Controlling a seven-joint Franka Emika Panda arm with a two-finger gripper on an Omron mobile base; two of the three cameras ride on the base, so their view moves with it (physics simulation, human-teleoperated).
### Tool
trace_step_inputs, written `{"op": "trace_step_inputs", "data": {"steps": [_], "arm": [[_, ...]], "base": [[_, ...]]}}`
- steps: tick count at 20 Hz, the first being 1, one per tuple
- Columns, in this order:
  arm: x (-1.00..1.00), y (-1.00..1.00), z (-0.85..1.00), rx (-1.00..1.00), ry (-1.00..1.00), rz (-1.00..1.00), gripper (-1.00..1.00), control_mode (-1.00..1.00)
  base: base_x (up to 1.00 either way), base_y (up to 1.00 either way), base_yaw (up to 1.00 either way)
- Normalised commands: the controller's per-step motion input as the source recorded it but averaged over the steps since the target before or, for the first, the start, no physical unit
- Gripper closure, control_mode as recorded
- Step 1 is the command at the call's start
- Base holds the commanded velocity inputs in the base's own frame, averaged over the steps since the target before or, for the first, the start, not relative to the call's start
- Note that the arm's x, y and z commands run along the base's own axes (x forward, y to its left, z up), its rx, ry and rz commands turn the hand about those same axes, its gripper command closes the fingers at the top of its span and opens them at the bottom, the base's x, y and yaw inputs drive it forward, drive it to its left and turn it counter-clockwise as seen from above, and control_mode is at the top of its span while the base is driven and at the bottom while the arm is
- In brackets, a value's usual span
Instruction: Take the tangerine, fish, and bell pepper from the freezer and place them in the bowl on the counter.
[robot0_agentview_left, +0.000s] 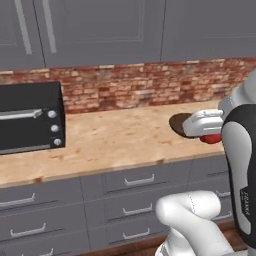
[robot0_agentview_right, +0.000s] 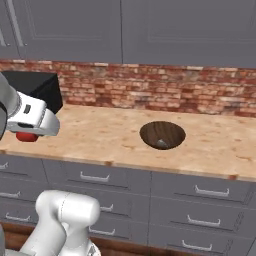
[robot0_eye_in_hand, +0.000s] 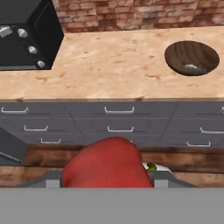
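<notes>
Now carrying | pincer (robot0_eye_in_hand: 107, 186) clamping bell pepper (robot0_eye_in_hand: 106, 164), hanging off the tabletop's (robot0_eye_in_hand: 109, 65) front edge | bowl (robot0_eye_in_hand: 191, 57) sitting near the back edge, waiting for the drop | grip keeping fruit from rolling

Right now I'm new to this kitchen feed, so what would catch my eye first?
The glossy red bell pepper, held between the gripper's fingers in the hand view, stands out. Next comes the dark brown bowl on the speckled counter, with something small and grey inside, against the red brick wall.
</notes>
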Motion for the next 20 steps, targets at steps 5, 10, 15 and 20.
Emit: {"op": "trace_step_inputs", "data": {"steps": [5,10,15,20], "arm": [[0.0,0.0,0.0,0.0,0.0,0.0,1.0,1.0],[0.0,0.0,0.0,0.0,0.0,0.0,1.0,1.0],[0.0,0.0,0.0,0.0,0.0,0.0,1.0,1.0],[0.0,0.0,0.0,0.0,0.0,0.0,1.0,1.0]], "base": [[0.39,-0.49,-0.02],[0.36,-0.49,-0.03],[0.27,-0.66,-0.04],[0.44,-0.54,0.0]]}}
